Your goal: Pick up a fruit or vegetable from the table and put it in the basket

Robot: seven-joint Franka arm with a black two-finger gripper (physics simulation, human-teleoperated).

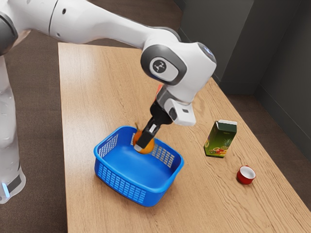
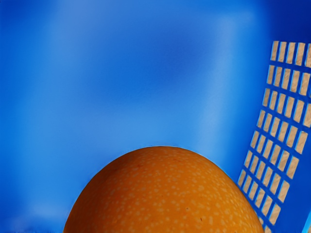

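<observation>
The orange (image 1: 147,147) is at the opening of the basket (image 1: 137,167), near its far wall in the exterior view. The end effector (image 1: 144,140) has its fingers closed around it, kept apart by its width. Toward the basket's middle there is open room. To the basket's right in the exterior view, well apart, stand the carton (image 1: 219,140) and the cup (image 1: 246,175), nearer the worktop's (image 1: 99,77) right edge.
</observation>
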